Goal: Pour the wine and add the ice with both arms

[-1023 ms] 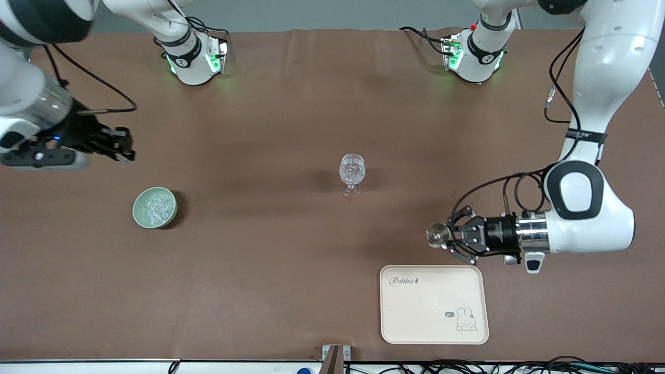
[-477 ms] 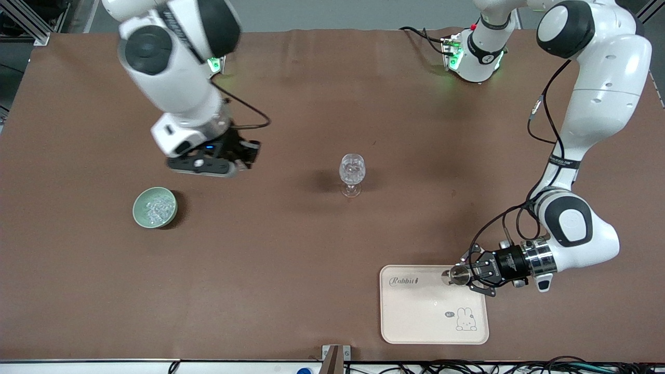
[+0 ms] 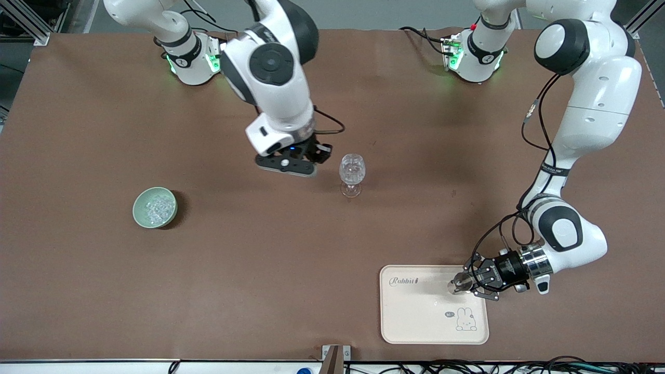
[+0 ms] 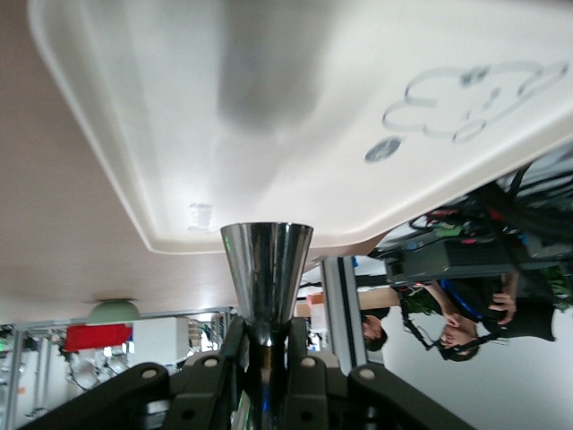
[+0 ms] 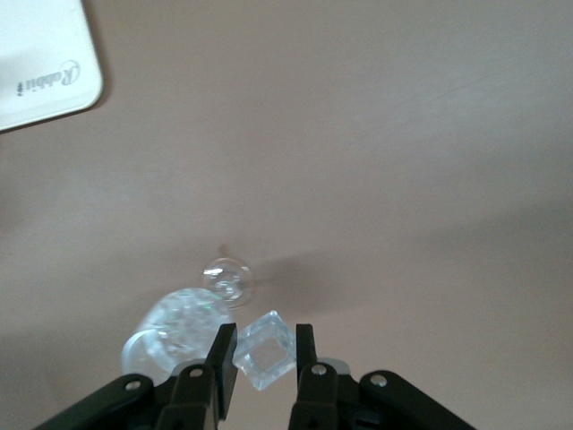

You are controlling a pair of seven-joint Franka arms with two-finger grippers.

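A: Right claw (image 5: 260,358)?
B: Clamped on one ice cube (image 5: 265,361); hanging beside the stemmed glass (image 3: 352,174), mid-desk (image 3: 260,259); more ice in that glass; the rest in the green bowl (image 3: 155,208) toward the right arm's end.
A: Left claw (image 3: 464,283)?
B: Closed on a shiny metal cup (image 4: 266,273); low over the rabbit tray (image 3: 415,322).

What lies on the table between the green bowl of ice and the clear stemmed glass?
Only bare brown table lies between the green bowl of ice and the clear stemmed glass in the front view; the right gripper hangs above, beside the glass.
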